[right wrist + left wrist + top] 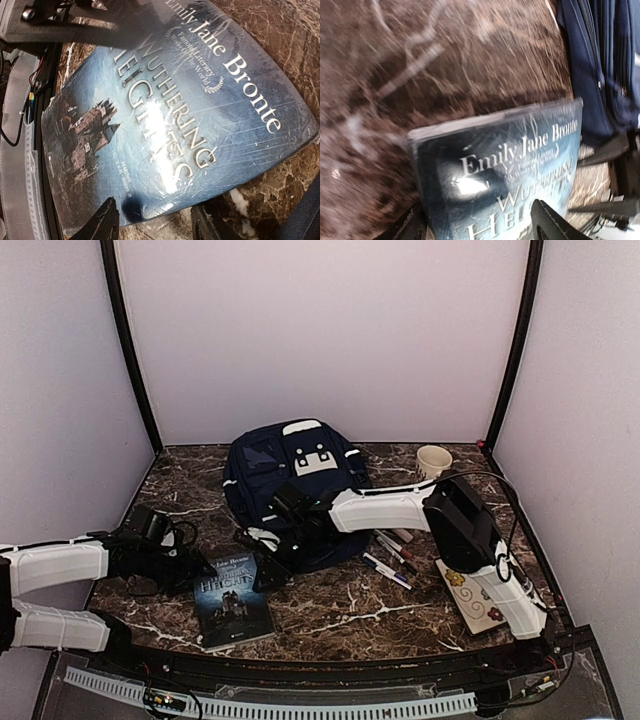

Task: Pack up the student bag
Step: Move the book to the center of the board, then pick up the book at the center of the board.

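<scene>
The student bag (290, 480) lies at the back centre of the table (340, 620), its mouth and contents not visible, and the book (232, 602) lies flat just in front. The left gripper (477, 227) and right gripper (152, 225) hang at the book's far corners, jaws apart; one should pinch an edge squarely, as it looks glossy and slippery. What the cup (434, 460) holds cannot be told.

Navy student bag (262, 472), slumped flat toward the far edge of the table (400, 610), left of centre; white slotted patch and thin white stripe facing up.
</scene>
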### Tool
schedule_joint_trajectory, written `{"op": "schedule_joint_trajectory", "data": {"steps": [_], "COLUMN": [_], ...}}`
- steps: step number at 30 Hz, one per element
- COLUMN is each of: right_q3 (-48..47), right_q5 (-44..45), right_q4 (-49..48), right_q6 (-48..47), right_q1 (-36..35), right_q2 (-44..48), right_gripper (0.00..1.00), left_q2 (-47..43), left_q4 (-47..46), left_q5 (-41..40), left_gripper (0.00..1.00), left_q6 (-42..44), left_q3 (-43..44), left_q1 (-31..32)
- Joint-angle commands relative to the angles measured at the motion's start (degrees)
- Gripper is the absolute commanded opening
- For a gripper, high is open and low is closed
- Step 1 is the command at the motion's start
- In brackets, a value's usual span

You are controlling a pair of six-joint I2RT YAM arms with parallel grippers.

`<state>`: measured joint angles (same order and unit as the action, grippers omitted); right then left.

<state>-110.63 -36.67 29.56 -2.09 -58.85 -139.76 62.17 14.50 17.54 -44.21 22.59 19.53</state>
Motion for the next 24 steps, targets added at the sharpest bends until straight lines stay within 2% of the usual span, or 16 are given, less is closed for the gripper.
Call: {"op": "schedule_joint_trajectory", "data": {"steps": [1,6,10,16,20,24], "right_q3": [3.0,3.4,4.4,6.8,7.4,7.9], "right_q5": [2.2,6.2,9.2,10.2,10.8,12.1], "right_q4": [0.3,1.6,3.3,4.0,4.4,4.9], "right_q6": [2.2,2.6,3.0,3.4,3.3,3.5], "right_q1": [1.6,1.6,2.0,2.1,2.2,2.6], "right_q2": [0.5,-0.6,-0.2,-0.1,-1.7,-3.1], "right_gripper": [0.5,0.48,0.47,0.46,0.39,0.34], "left_q2": [2.0,3.1,-2.8,-7.3,-6.8,-8.4], "left_q4": [8.3,10.1,17.7,25.2,23.7,15.8], "left_q5": [5.7,5.7,0.9,0.9,1.6,5.0], "left_gripper": [0.75,0.75,0.73,0.74,0.75,0.74], "left_q6": [-2.8,-3.6,-5.2,-7.3,-9.5,-13.5], "left_q3": [-2.3,-2.5,0.3,1.5,0.1,-3.8], "left_q1": [4.1,5.9,7.1,8.1,10.1,11.4]}}
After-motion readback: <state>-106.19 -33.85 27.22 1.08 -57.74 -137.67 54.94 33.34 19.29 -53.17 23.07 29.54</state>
